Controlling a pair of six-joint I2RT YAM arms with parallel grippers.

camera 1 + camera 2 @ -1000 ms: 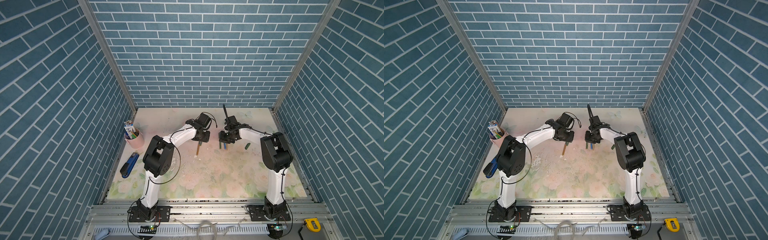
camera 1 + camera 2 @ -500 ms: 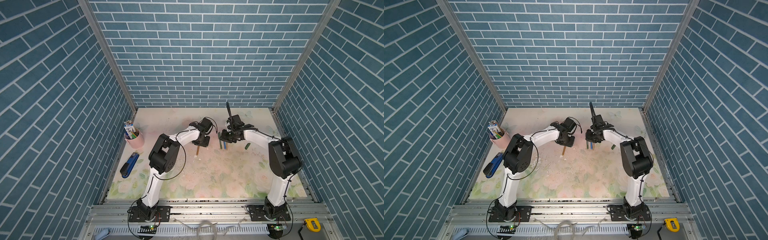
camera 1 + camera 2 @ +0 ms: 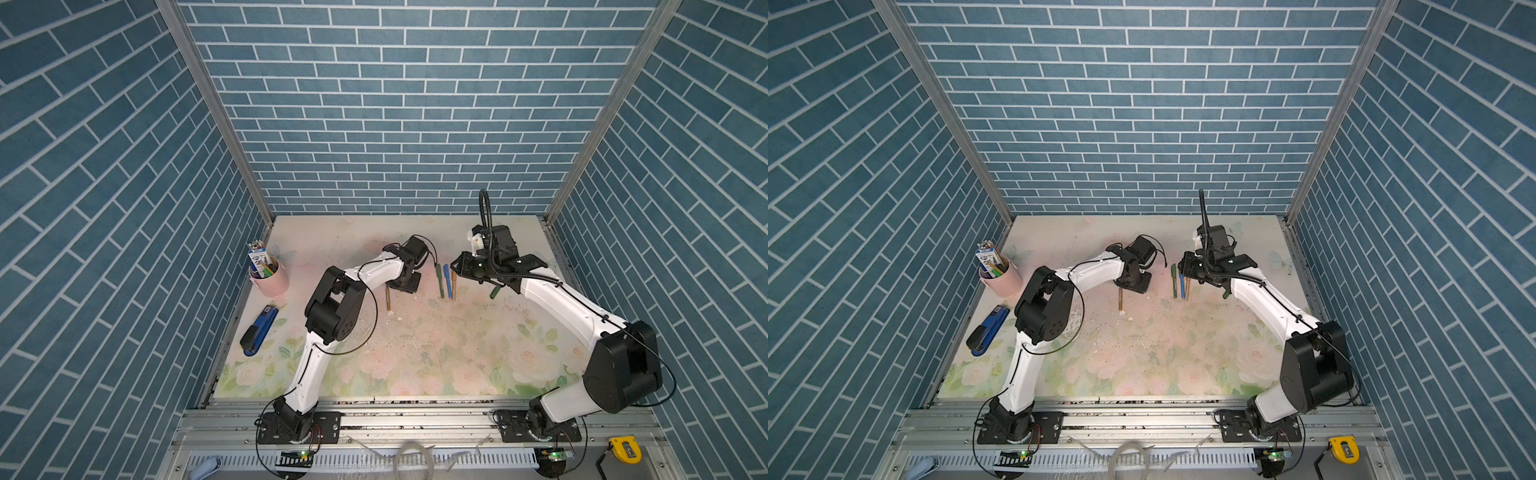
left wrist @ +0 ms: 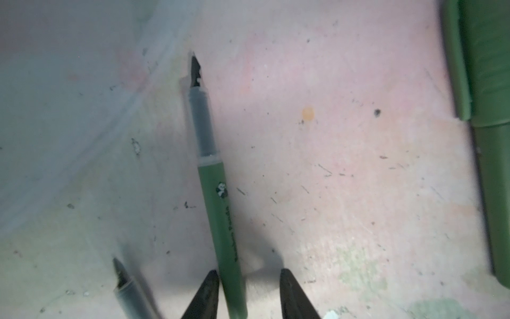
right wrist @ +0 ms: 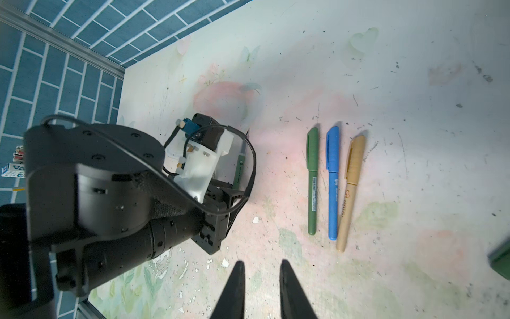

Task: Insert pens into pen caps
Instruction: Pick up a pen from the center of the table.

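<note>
Three pens [image 5: 332, 179] capped, in row toward bench [image 3: 415, 365] back edge. Two left: green pen [image 4: 218, 193], brown pen [image 3: 388, 298]. Left tool [image 4: 247, 272] half wide around green pen. Right tool [image 5: 260, 263] narrow, empty, near green cap [image 3: 493, 292].

Blue brick-pattern walls [image 3: 395, 104] on three sides, pale floral tabletop [image 3: 415, 353], aluminium rail [image 3: 415, 419] along front edge

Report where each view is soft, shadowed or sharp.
Left wrist view: the uncapped green pen is fairly sharp, the second pen tip and the green capped pen at the edge are blurred, and shadow pools by the left tool. Right wrist view: the blue capped pen and its neighbours are crisp, and the left arm in front is softer. Both top views: evenly lit, sharp.
</note>
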